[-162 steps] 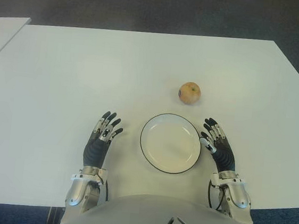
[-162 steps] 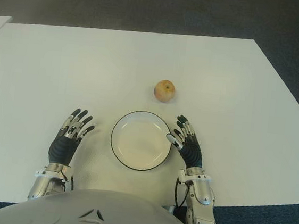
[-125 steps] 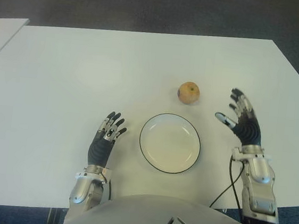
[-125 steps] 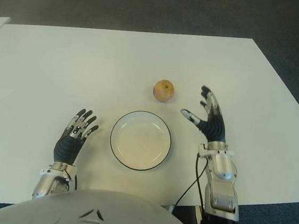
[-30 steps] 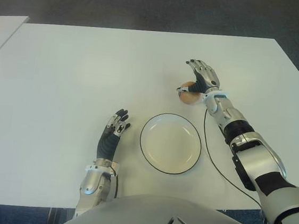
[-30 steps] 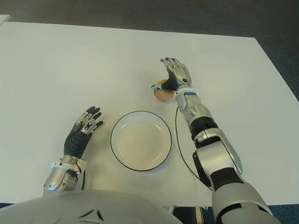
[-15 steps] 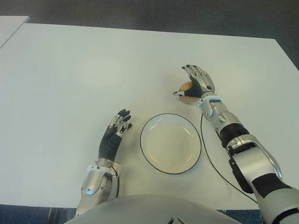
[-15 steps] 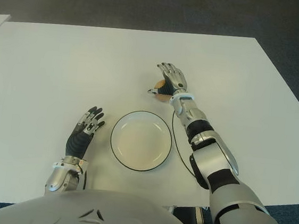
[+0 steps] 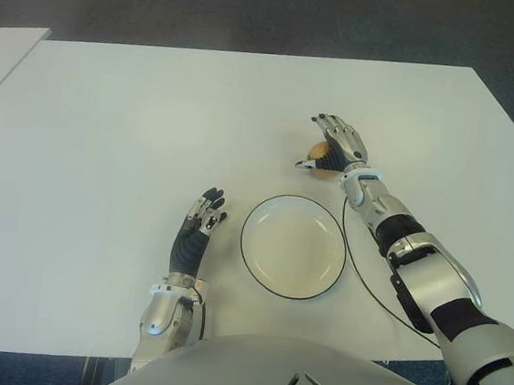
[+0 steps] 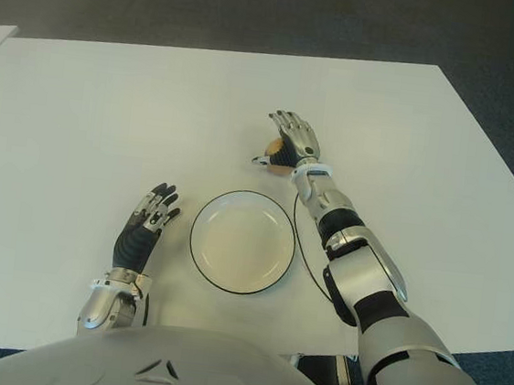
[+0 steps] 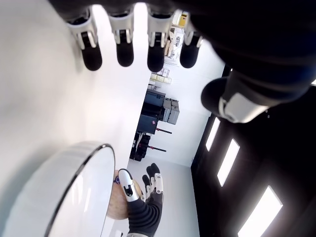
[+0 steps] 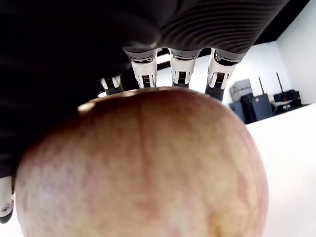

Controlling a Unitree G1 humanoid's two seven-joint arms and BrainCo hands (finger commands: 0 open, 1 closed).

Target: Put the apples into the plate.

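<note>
One yellow-red apple (image 9: 316, 151) sits on the white table (image 9: 106, 140), just beyond the empty white plate (image 9: 293, 247) with a dark rim. My right hand (image 9: 337, 146) covers the apple from above and from the right. Its palm is over the fruit, the fingers (image 12: 180, 74) stretch past it, and the thumb points out on the apple's left. In the right wrist view the apple (image 12: 143, 168) fills the picture under the palm, and the fingers are not curled round it. My left hand (image 9: 195, 235) shows left of the plate with relaxed fingers (image 11: 118, 49), holding nothing.
A second white table edge (image 9: 5, 51) shows at the far left. Dark carpet (image 9: 258, 9) lies beyond the table's far edge. A black cable (image 9: 358, 277) runs from my right arm past the plate's right side.
My right hand left its place beside the plate and reached out to the apple. In the last second it stayed almost still over the fruit, thumb on the apple's left. The left hand barely moved.
</note>
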